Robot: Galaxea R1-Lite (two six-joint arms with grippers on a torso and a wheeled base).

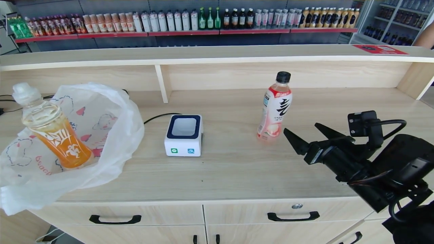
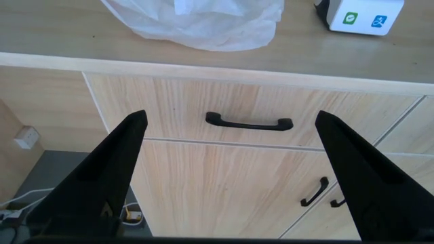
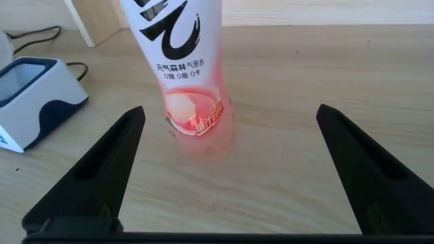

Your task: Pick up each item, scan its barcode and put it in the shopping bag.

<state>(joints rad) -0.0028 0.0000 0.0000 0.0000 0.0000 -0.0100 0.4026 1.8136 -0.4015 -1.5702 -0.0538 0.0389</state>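
Note:
A pink-labelled bottle point(image 1: 276, 107) with a black cap stands upright on the counter, right of the white scanner point(image 1: 184, 135). My right gripper point(image 1: 307, 135) hangs open just right of the bottle's base, apart from it; the right wrist view has the bottle point(image 3: 188, 74) ahead between the fingers, with the scanner point(image 3: 30, 100) off to one side. An orange drink bottle point(image 1: 51, 128) sits tilted in the white shopping bag point(image 1: 112, 135) at the left. My left gripper point(image 2: 230, 122) is open and low, facing the drawer fronts below the bag point(image 2: 203, 24).
A black cable point(image 1: 159, 117) runs from the scanner left toward the bag. A raised wooden ledge point(image 1: 217, 54) borders the counter behind, with a divider point(image 1: 162, 83). Drawer handles point(image 2: 249, 124) lie below the counter edge. Bare counter lies in front of the scanner.

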